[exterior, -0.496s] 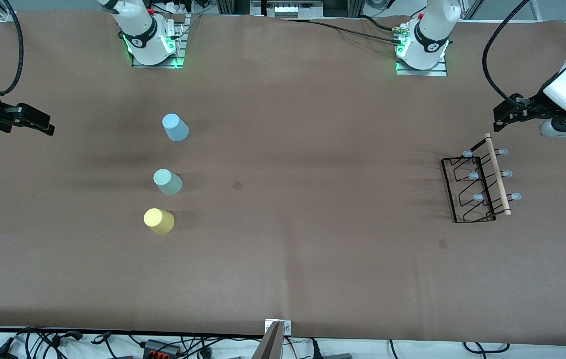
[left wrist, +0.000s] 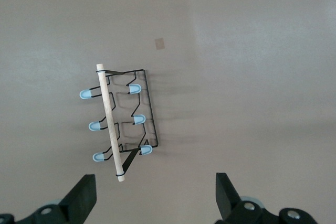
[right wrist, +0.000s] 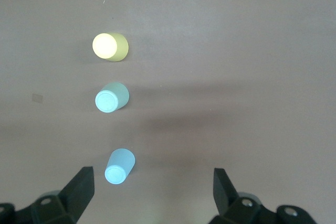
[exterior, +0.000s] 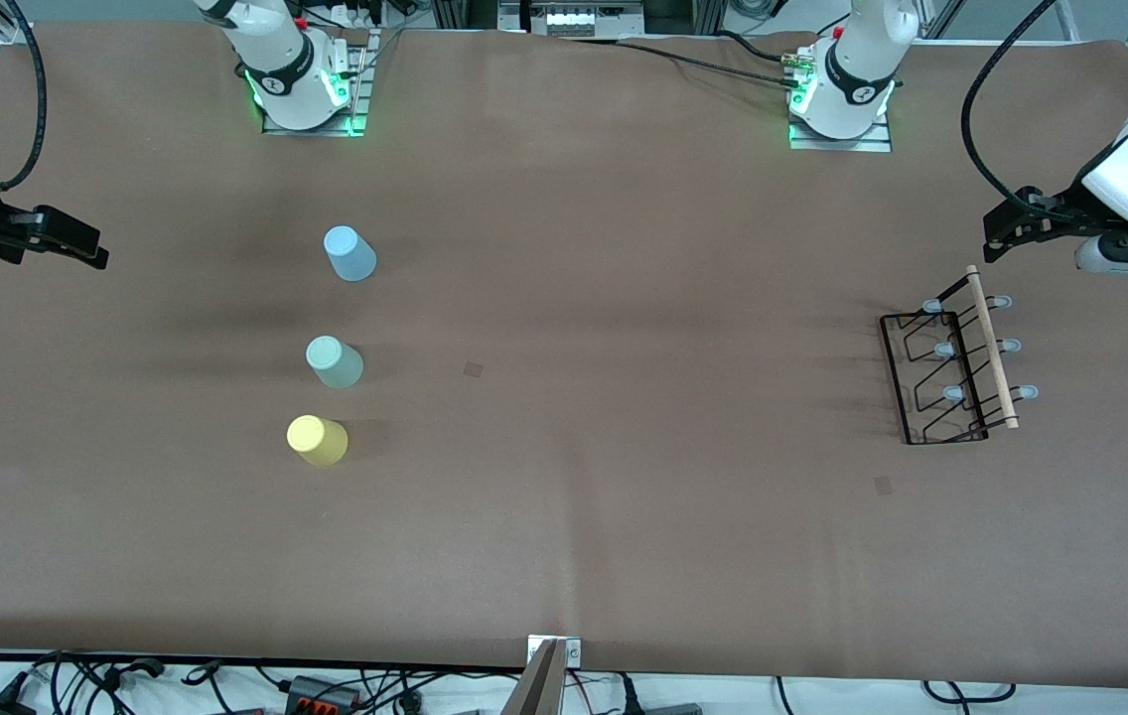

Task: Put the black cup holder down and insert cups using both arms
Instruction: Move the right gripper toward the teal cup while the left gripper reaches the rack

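Observation:
The black cup holder [exterior: 951, 362] stands upright on the brown table toward the left arm's end, with its wooden rod handle [exterior: 991, 346] and pale blue capped pegs showing. It also shows in the left wrist view [left wrist: 121, 121]. My left gripper [exterior: 1006, 233] hangs open and empty above the table beside the holder's end that lies farther from the front camera [left wrist: 156, 195]. Three cups stand upside down in a row toward the right arm's end: light blue [exterior: 351, 254], pale green [exterior: 334, 361], yellow [exterior: 317, 440]. My right gripper [exterior: 77, 248] is open and empty, apart from them [right wrist: 152, 190].
The two arm bases [exterior: 301, 84] [exterior: 842, 99] stand along the table edge farthest from the front camera. Small dark marks sit on the table [exterior: 473, 369] [exterior: 883, 486]. Cables and a bracket [exterior: 549, 675] lie along the edge nearest the front camera.

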